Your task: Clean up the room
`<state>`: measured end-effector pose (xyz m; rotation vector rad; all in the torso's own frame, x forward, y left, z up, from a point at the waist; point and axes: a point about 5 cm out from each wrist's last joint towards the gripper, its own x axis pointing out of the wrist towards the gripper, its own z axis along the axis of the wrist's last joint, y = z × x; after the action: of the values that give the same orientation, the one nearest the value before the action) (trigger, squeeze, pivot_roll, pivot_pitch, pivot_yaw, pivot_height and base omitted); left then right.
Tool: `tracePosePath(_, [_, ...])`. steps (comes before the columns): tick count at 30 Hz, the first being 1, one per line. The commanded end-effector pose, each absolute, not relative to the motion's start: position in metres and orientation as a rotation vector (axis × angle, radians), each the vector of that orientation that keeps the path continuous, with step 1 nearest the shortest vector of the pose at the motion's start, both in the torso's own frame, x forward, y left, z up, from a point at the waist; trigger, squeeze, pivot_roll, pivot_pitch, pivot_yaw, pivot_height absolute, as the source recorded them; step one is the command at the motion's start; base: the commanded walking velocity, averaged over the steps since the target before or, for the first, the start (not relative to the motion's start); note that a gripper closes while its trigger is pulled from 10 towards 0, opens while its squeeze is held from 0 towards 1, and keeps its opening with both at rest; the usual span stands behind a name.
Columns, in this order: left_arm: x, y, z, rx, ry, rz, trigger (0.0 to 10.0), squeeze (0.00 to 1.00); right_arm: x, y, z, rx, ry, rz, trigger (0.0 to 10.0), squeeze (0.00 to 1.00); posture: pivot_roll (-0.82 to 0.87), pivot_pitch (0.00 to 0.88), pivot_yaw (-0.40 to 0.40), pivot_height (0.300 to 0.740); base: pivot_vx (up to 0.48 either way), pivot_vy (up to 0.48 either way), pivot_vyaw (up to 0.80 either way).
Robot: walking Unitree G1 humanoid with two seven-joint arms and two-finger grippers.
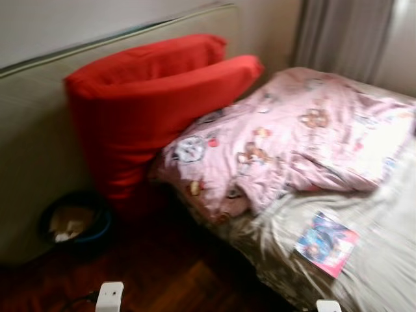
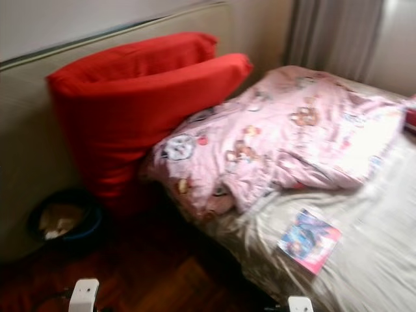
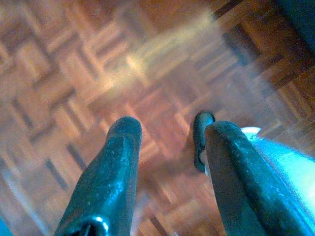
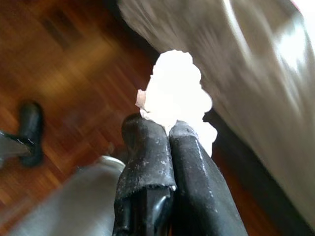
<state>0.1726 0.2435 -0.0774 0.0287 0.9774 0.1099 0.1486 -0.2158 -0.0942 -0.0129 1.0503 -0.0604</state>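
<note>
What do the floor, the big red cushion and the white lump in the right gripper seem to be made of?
Floor: wood parquet, small blocks in a basket-weave pattern, glossy sheen.
Red cushion: woven fabric, matte, soft folds.
White lump, pinched in the right gripper: probably crumpled tissue or paper; too overexposed to be sure.

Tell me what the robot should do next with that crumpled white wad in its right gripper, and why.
Probably carry it toward the round dark bin by the mattress leaning against the wall. The right gripper is shut on the crumpled white wad above the wooden parquet floor beside the bed, and the bin, already holding scraps, sits ahead to the robot's left.
</note>
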Motion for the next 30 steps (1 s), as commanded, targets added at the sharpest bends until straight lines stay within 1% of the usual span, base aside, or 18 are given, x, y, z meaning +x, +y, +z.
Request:
tracePosePath(1, [0.1728, 0.2414, -0.0782, 0.036, 0.989, 0.098, 10.0, 0.00, 0.1416, -0.2162, -0.0966, -0.023, 1.069, -0.049, 10.0, 0.00, -0.03, 0.000, 0.011, 0.740, 0.000, 0.000, 0.80])
tracePosePath(19, [0.1713, 0.2323, -0.0812, 0.010, 0.989, 0.104, 10.0, 0.00, 0.1394, -0.2251, -0.0955, -0.061, 1.081, -0.042, 10.0, 0.00, -0.02, 0.000, -0.033, 0.740, 0.000, 0.000, 0.80])
tracePosePath(30, [0.1714, 0.2326, -0.0810, 0.006, 0.985, 0.111, 10.0, 0.00, 0.1398, -0.2249, -0.0954, -0.063, 1.081, -0.033, 10.0, 0.00, -0.02, 0.000, -0.032, 0.740, 0.000, 0.000, 0.80])
